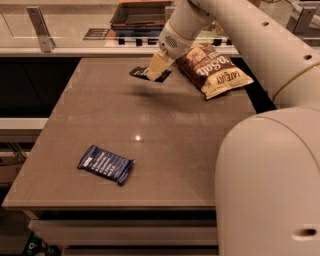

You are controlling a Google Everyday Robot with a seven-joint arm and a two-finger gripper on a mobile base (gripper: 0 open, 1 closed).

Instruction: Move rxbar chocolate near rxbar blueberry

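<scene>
The rxbar chocolate (137,71), a small black wrapper, is at the far side of the brown table (190,135), partly hidden behind my gripper (156,71). My gripper is shut on its middle and holds it just above the table, with a blurred shadow below it. The rxbar blueberry (105,164), a dark blue wrapper with a pale patch at its left end, lies flat near the front left of the table, far from the gripper.
A brown and cream chip bag (215,67) lies at the back right, just right of the gripper. My arm's large white body (270,180) fills the right foreground. A counter with a dark tray (140,15) runs behind the table.
</scene>
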